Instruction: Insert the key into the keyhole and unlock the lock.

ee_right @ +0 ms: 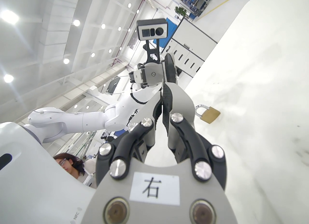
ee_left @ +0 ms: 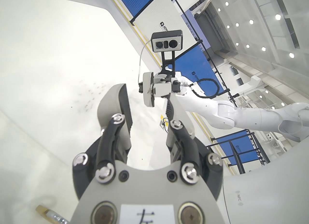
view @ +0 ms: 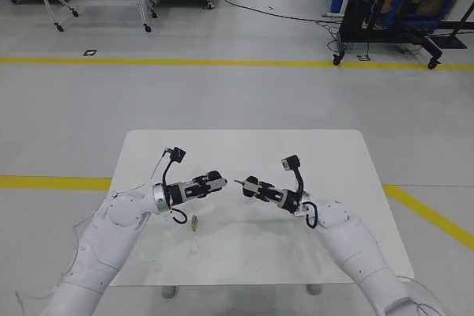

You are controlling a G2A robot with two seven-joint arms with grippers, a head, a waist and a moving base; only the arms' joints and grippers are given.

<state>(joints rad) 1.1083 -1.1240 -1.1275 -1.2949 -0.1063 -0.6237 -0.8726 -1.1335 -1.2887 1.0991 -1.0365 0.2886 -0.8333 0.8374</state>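
key: pinched in the right claw (ee_right: 164, 92), fingers clamped flat together on it, with just a thin sliver of key (view: 238, 182) poking out the front. It's held up off the worktop (view: 316, 158), around the middle.
key axis: runs side to side across the worktop, tip aimed straight at the left claw (view: 221, 182), not at the lock.
left claw: partly open and still opening, with nothing in it, facing the right claw nose to nose across a small gap.
lock: brass padlock (ee_right: 210, 115) standing on its narrow side edge on the worktop a little in front of the middle, left of centre, on the left claw's side.
lock axis: roughly front edge to back edge from above, so about crosswise to the key. There's a silver shackle (ee_right: 199, 109) at one end. I can't make out the keyhole.
who's nearer: left claw, I'd say. The lock sits down and toward the front edge from both claws.
my guess: the free left claw needs to fetch the lock and turn its keyhole end toward the key. Nothing is inserted yet, so it's early days.
watch out: thin key and a small grip, so a crooked approach could twist it in the pads.
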